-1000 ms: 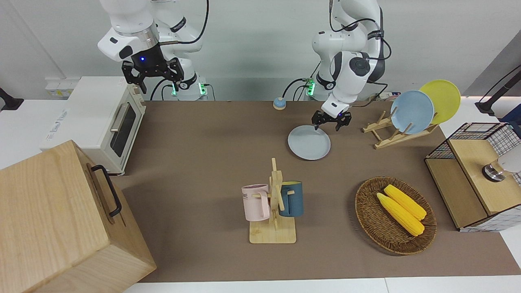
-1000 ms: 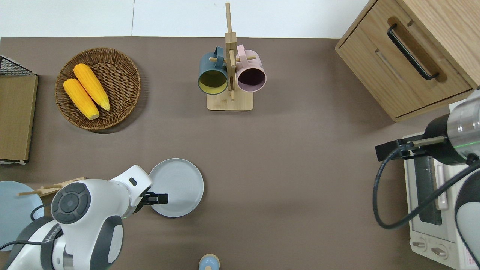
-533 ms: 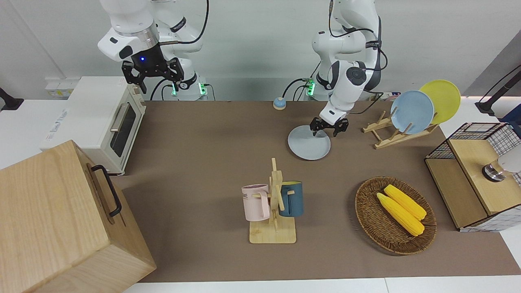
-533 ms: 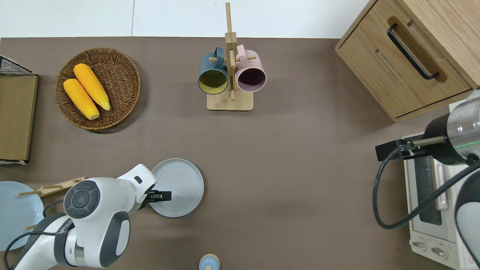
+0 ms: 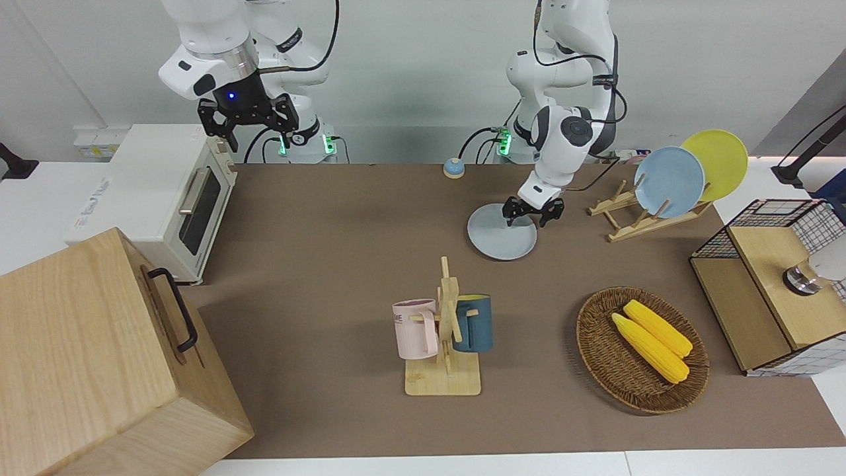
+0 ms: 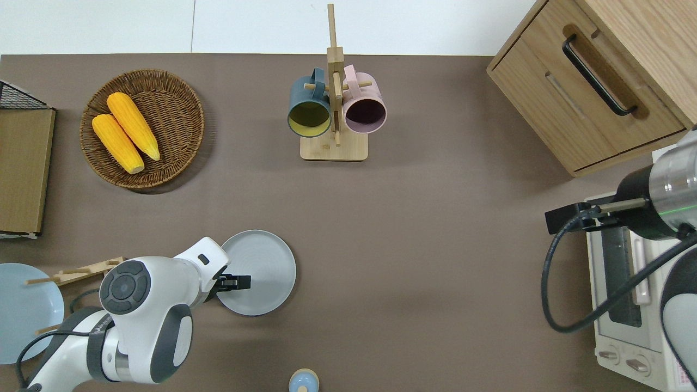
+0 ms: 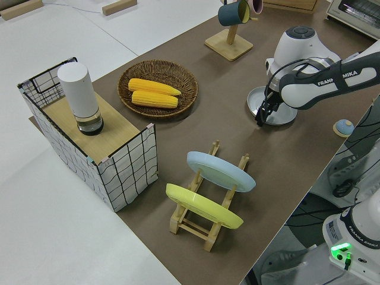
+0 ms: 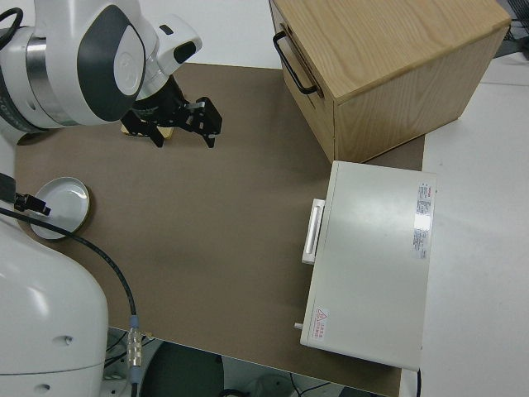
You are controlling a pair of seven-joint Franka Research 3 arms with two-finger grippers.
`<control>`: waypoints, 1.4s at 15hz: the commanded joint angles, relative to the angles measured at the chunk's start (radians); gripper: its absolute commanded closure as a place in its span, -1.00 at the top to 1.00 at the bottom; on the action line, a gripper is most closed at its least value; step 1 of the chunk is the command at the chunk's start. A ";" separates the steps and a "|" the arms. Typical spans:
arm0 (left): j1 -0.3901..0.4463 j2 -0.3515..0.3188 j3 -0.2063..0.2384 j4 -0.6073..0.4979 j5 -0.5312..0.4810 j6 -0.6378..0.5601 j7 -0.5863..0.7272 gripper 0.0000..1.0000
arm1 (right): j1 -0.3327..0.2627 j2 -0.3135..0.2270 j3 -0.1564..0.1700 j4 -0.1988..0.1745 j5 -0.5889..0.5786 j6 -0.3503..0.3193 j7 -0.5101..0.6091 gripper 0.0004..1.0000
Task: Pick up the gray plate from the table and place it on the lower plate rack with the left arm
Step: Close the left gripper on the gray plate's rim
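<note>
The gray plate (image 5: 497, 238) (image 6: 264, 269) (image 7: 279, 114) lies flat on the brown mat, between the mug stand and the robots. My left gripper (image 5: 526, 216) (image 6: 234, 282) (image 7: 262, 114) is open and low at the plate's edge toward the left arm's end; one finger is over the plate and the other is at its rim. The lower plate rack (image 5: 624, 221) (image 6: 81, 269) (image 7: 205, 228) stands at the left arm's end of the table, with a light blue plate (image 5: 669, 182) and a yellow plate (image 5: 719, 162) in its slots. My right gripper (image 5: 248, 125) is parked and open.
A mug stand (image 5: 446, 334) with a pink and a blue mug stands farther from the robots. A wicker basket (image 5: 598, 360) holds two corn cobs. A wire-sided shelf (image 5: 770, 297), a toaster oven (image 5: 165, 192), a wooden drawer box (image 5: 99, 357) and a small blue bell (image 5: 453, 168) ring the mat.
The left gripper has come down and moved slightly inward over the gray plate's edge, and the arm's elbow has swung with it. The plate and the right arm have not moved.
</note>
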 commanded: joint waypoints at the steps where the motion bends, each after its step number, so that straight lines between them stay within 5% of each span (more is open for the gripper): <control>1: -0.015 0.003 0.008 -0.020 -0.008 0.039 -0.012 0.96 | -0.010 -0.002 0.006 0.006 0.010 -0.014 0.000 0.98; 3: -0.015 0.003 0.008 -0.020 -0.008 0.040 -0.011 0.89 | -0.010 -0.002 0.006 0.006 0.010 -0.014 0.000 0.97; 6: -0.015 0.005 0.008 -0.020 -0.008 0.040 -0.012 0.49 | -0.010 -0.002 0.006 0.006 0.010 -0.014 0.000 0.97; 12: -0.036 0.077 0.008 -0.020 -0.008 0.119 -0.012 -1.00 | -0.010 -0.002 0.006 0.006 0.010 -0.014 0.000 0.98; 21: -0.036 0.082 0.008 -0.013 -0.008 0.113 -0.014 -1.00 | -0.010 -0.002 0.006 0.006 0.010 -0.014 0.000 0.97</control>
